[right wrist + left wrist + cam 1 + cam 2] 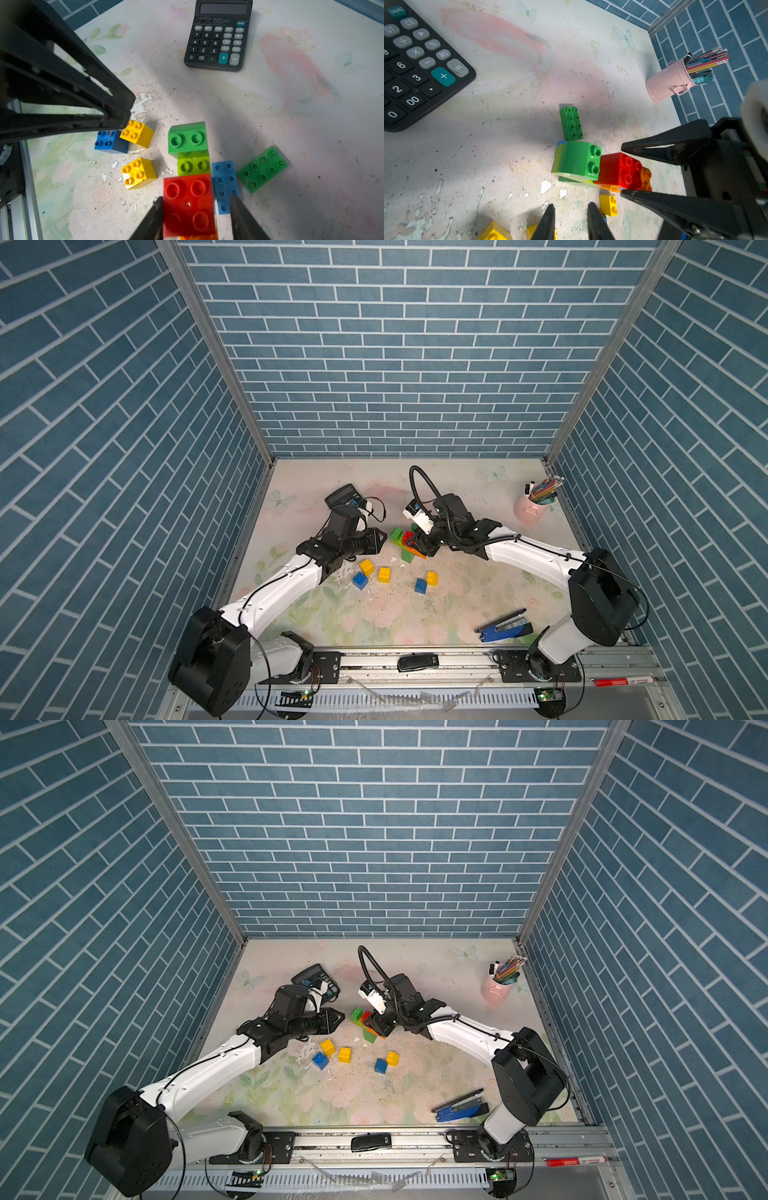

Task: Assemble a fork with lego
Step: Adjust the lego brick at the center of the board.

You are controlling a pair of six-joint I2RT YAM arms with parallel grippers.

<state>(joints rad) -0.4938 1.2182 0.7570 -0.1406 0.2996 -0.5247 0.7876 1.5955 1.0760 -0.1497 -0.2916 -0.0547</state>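
**A:** Where was the lego (pixel 405 545) in the top views?

**B:** Mid-table, with green, red and orange pieces joined. Yellow bricks (pixel 385 574) and blue bricks (pixel 360 580) lay loose nearer the rail. The right gripper (pixel 417 546) was over the cluster. The left gripper (pixel 379 540) hung just beside it, probably keeping clear.

**A:** And from the left wrist?

**B:** Its own jaws were partly open and empty above the yellow bricks. The other arm's fingers straddled the red brick (pixel 618 170), which sat on an orange brick (pixel 646 176).

**A:** Clamped?

**B:** From the right wrist, one finger touched it and the other showed a gap, so I couldn't tell. I'd judge it was seating that piece.

**A:** The setting?

**B:** A floral table (pixel 374 622), chipped and speckled, boxed in by blue brick-patterned walls (pixel 395 364). The calculator (pixel 343 494), pen cup (pixel 530 508) and stapler (pixel 505 628) stood well apart.
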